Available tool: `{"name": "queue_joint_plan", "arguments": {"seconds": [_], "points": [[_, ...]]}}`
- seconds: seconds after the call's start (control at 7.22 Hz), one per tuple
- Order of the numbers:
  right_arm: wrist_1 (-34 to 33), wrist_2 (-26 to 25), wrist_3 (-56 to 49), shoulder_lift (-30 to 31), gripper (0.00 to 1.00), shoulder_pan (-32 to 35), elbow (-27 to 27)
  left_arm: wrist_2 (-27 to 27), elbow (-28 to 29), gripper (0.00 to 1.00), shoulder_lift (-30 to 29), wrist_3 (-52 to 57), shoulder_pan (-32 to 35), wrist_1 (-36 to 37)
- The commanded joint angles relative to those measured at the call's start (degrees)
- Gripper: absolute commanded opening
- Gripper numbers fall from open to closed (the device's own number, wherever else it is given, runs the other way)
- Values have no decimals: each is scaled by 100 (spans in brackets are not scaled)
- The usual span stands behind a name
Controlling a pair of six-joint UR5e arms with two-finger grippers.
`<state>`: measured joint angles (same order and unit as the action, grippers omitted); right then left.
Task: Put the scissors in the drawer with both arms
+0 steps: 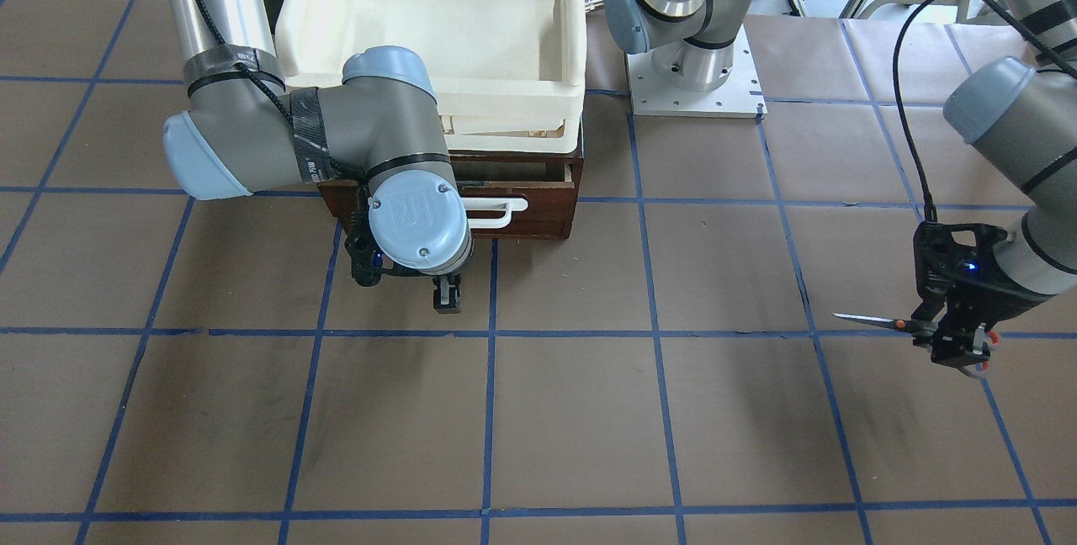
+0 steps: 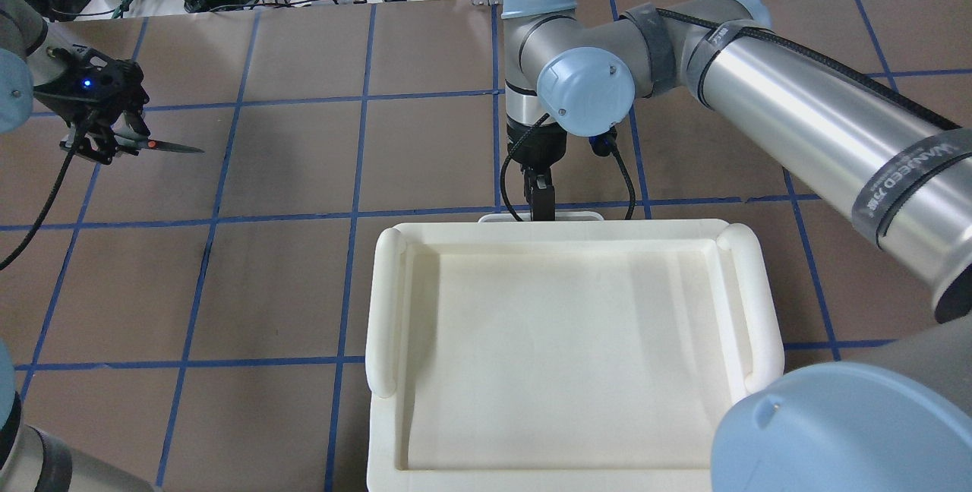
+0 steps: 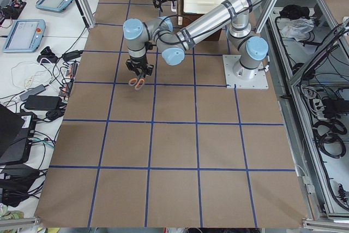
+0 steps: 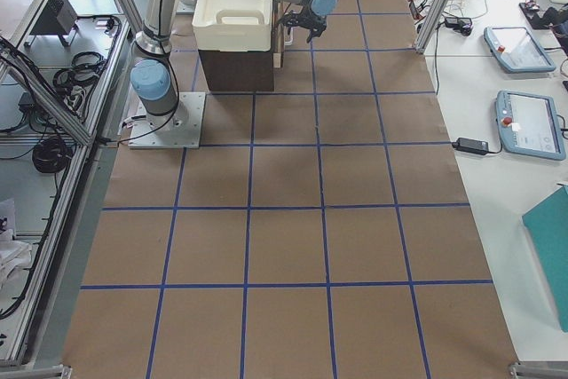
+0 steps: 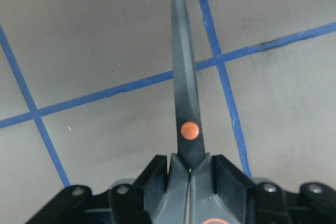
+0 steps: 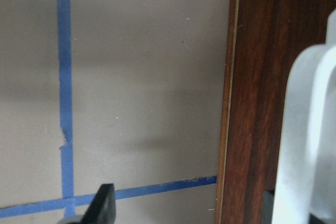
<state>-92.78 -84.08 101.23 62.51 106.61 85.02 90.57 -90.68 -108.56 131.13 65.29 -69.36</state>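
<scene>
The scissors [image 1: 879, 323] hang above the table at the robot's left side, with the blades level. My left gripper [image 1: 957, 350] is shut on their handles. The left wrist view shows the closed blades and orange pivot [image 5: 189, 129] sticking out past the gripper's jaws. The overhead view shows the blade tip [image 2: 176, 147] beyond that gripper [image 2: 102, 144]. The dark brown drawer [image 1: 538, 213] has a white bar handle [image 1: 498, 213]. My right gripper [image 1: 446, 297] is open with one finger behind that handle. The right wrist view shows one finger [image 6: 103, 204] beside the drawer front [image 6: 252, 103] and the handle [image 6: 307, 145].
Cream-white plastic trays [image 2: 383, 310] are stacked on top of the drawer box and hide it from overhead. The left arm's base plate [image 1: 695, 95] stands behind and beside the box. The brown table has a grid of blue tape lines.
</scene>
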Motion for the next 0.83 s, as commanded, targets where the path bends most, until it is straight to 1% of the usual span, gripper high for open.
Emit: {"name": "queue_joint_plan", "arguments": {"seconds": [0.0,0.14,0.28,0.42,0.55,0.69], "points": [[-423,-91,-488,15,100,0,-21,-91,200,0,421,-104,386,-821],[-460,-187,-646,-2,100,0,-90,-240,200,0,684,-392,614,-964],[-452,-310,-735,-28,100,0,-248,-267,200,0,835,-569,921,-1304],[-461,-320,-910,-46,100,-9,-293,-267,200,0,941,-1206,1220,-1386],[-504,-320,-1034,-55,100,-18,-311,-250,200,0,1029,-1378,1484,-1404],[-548,-320,-1165,-55,100,-44,-319,-267,183,0,1038,-1388,1539,-1483]]}}
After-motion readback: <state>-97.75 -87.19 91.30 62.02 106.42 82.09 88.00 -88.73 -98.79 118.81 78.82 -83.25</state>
